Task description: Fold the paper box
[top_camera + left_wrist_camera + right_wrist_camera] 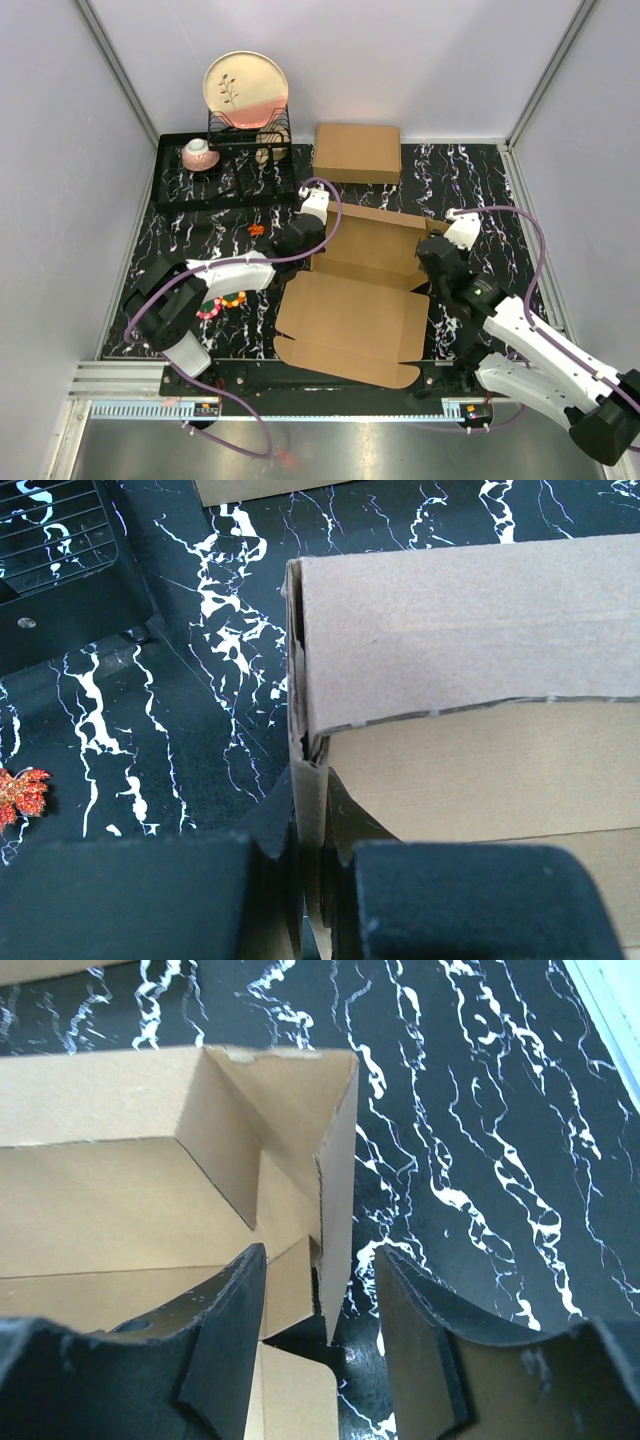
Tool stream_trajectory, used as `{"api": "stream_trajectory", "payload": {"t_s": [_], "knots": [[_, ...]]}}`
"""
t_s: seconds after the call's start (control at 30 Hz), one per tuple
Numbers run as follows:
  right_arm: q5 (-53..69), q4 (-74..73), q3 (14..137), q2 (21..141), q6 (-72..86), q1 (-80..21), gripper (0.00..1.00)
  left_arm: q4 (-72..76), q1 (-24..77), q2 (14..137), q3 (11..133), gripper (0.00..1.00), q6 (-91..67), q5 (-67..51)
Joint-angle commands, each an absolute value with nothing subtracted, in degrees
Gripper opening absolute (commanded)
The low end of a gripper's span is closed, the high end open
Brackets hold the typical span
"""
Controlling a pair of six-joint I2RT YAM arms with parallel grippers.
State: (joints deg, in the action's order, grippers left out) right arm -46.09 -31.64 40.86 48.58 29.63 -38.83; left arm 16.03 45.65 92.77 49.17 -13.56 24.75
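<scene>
Soft bright light is coming from above, making only faint shadows under the paper box [350, 320]; the left claw [305, 848] is looking blurry up close

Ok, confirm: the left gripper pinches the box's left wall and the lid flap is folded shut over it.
Not the flap. The left gripper does pinch the paper box by its left wall, but the top external view shows the lid flap lying open, flat on the table.

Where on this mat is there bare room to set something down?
Bare mat lies back right, between the made-up box and the mat's right edge, and left, in front of the rack. The centre is crowded by the paper box.
</scene>
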Motion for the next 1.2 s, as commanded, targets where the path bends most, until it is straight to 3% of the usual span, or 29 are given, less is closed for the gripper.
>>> {"api": "stream_trajectory", "payload": {"t_s": [0.0,0.37,0.63,0.97,1.17], "knots": [[-49.9,-31.3,38.9,51.3,34.8,-38.7,0.52,11.9,46.0,93.5,49.7,0.0,-14.1,20.3],[-50.9,-28.5,40.0,54.7,34.5,-37.5,0.35,14.0,46.0,92.8,48.3,0.0,-14.6,20.6],[-46.6,-27.4,39.4,50.7,33.2,-37.5,0.01,14.1,46.1,92.8,48.3,0.0,-14.9,21.0],[-36.7,-24.1,39.3,43.3,33.3,-37.4,0.0,14.3,46.1,92.6,47.9,0.0,-16.5,23.6],[-31.1,-21.7,40.2,46.5,34.5,-37.4,0.0,15.0,46.6,91.8,47.1,0.0,-17.4,26.9]]}}
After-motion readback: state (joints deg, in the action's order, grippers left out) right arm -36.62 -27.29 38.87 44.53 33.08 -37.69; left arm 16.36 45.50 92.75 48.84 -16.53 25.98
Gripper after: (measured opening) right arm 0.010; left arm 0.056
